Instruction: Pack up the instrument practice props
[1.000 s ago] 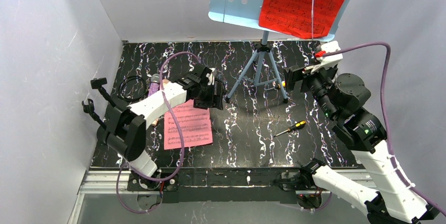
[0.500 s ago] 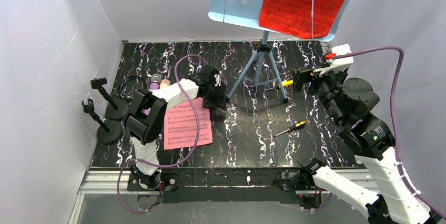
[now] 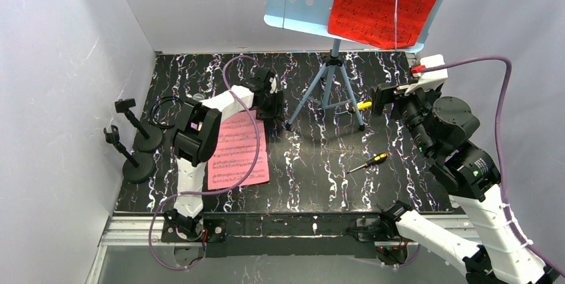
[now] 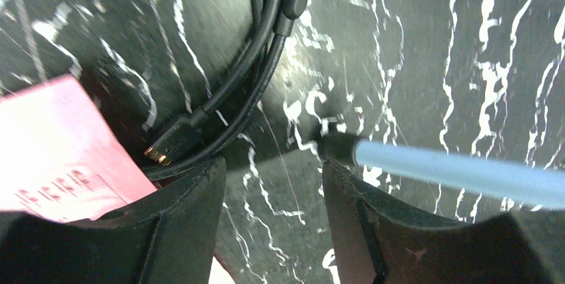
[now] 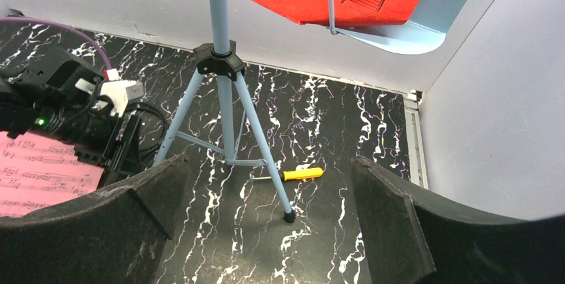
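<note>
Visibly, thin pink page (image 3: 230, 157) lies flat on marbled tabletop (image 3: 320, 171).

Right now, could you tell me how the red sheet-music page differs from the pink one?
The red page stands tilted on the blue music stand, raised above the table; the pink page lies on the table itself. The red page is vivid, the pink page pale. Both show printed music staves.

Glossy marbled tabletop (image 3: 320, 171), matt pink paper sheet (image 3: 230, 161).
</note>
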Controlling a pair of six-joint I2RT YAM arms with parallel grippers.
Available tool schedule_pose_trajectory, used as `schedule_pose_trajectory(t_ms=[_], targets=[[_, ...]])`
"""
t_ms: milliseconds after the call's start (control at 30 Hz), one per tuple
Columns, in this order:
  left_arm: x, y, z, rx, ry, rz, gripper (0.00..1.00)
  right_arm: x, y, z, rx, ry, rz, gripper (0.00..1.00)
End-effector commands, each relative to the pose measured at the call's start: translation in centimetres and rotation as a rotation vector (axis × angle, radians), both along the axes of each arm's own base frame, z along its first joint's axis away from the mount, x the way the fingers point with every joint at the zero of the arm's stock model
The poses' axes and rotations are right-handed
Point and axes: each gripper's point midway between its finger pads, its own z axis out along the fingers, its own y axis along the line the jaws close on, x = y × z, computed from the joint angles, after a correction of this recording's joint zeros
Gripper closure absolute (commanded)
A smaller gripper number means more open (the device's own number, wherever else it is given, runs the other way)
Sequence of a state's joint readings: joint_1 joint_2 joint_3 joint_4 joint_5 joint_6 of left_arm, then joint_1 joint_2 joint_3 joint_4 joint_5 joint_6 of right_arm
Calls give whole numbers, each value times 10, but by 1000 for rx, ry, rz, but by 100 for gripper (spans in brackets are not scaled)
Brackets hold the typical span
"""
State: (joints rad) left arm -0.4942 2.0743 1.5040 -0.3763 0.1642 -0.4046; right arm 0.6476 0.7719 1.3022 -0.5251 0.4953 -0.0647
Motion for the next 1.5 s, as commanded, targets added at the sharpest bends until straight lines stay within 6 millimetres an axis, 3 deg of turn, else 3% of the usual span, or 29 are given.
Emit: schedule_pose_trajectory(t_ms=[0,333,467,600,667,833,933,967,1167,1333,1467], targets=[[33,18,4,32,-34,35,47,-2,-7,24,33,-53,-25,1],[101,31,13,-19,-104,62,46,-5,-9,19,44,-27,-31,1],[117,28,48,-50,-186,49,44,-9,-11,14,50,-8,-30,1],[116,33,94,-79,-269,65,40,-12,-10,12,56,-1,-15,1],[108,37,111,-79,-288,71,38,-13,-10,11,55,0,-10,1],[64,55,128,-66,-270,84,35,-13,-7,7,53,-2,5,1],[27,68,122,-55,-236,103,34,-13,-3,4,42,3,26,1],[11,74,110,-46,-201,113,34,-13,-2,3,39,5,29,1],[-56,95,85,-44,-115,164,32,-13,4,-5,33,16,56,1],[-85,114,62,5,-76,221,31,-12,9,-9,31,24,78,1],[-94,148,58,136,-109,314,26,-12,11,-11,30,28,92,1]])
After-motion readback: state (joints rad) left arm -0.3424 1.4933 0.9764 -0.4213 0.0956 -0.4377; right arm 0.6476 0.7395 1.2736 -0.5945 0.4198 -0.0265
